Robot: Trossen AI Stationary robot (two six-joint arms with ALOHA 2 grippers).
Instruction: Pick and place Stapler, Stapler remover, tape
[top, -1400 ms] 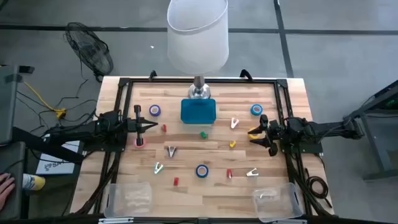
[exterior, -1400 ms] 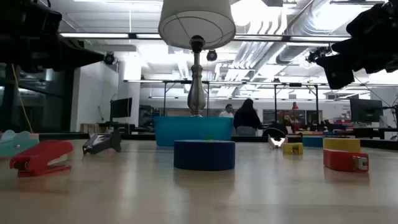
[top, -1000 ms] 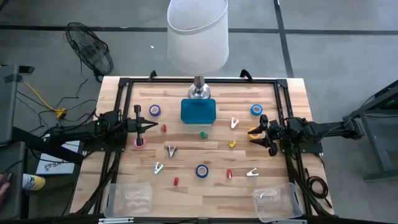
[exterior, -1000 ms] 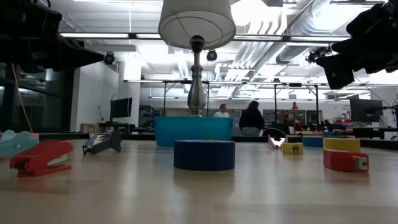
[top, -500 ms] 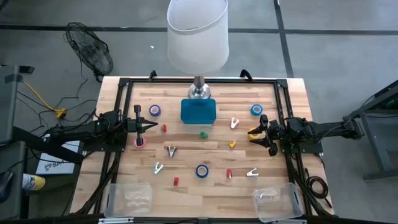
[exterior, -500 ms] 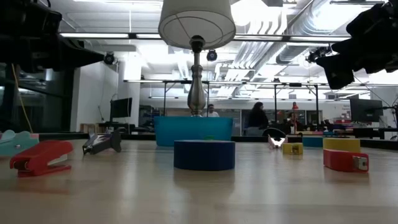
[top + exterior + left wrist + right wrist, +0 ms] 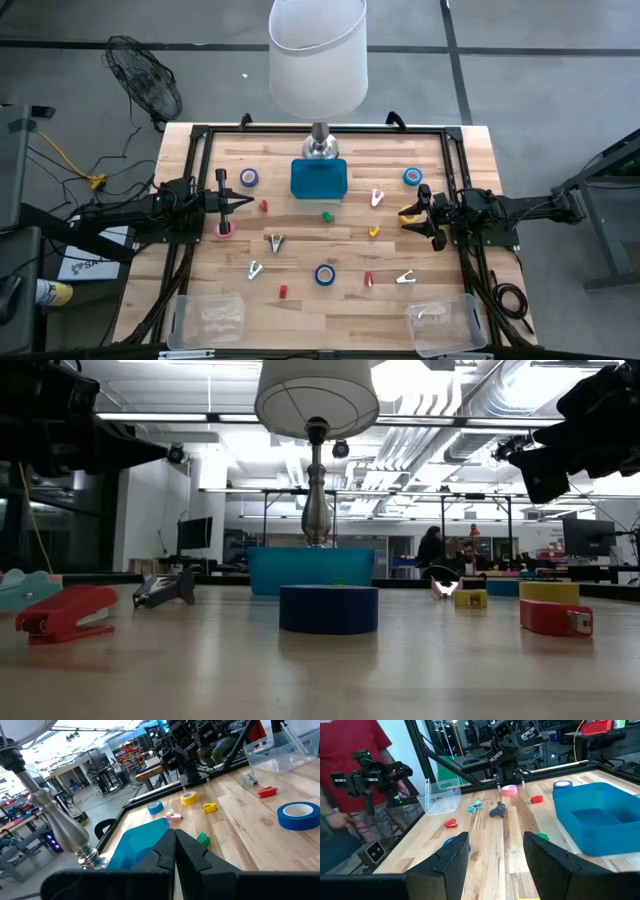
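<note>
Tape rolls lie flat on the wooden table: blue ones (image 7: 325, 274) (image 7: 412, 177), a purple-blue one (image 7: 249, 178), a pink one (image 7: 224, 228) and a yellow one (image 7: 408, 212). Small staplers lie about, red (image 7: 264, 206) (image 7: 282, 292) (image 7: 368, 279), yellow (image 7: 373, 231) and green (image 7: 327, 215). Staple removers (image 7: 275, 242) (image 7: 254, 269) (image 7: 377, 198) (image 7: 405, 277) lie among them. My left gripper (image 7: 245, 203) hovers shut at the table's left side, its fingers (image 7: 175, 845) level. My right gripper (image 7: 412, 215) hovers open at the right side, above the yellow tape, with nothing between its fingers (image 7: 452, 855).
A blue tray (image 7: 319, 179) stands at the far middle before a lamp (image 7: 318, 60). Clear containers sit at the near left (image 7: 210, 318) and near right (image 7: 445, 322) corners. A black frame (image 7: 195, 140) rims the table. A person in a red shirt (image 7: 350, 750) stands beyond the near side.
</note>
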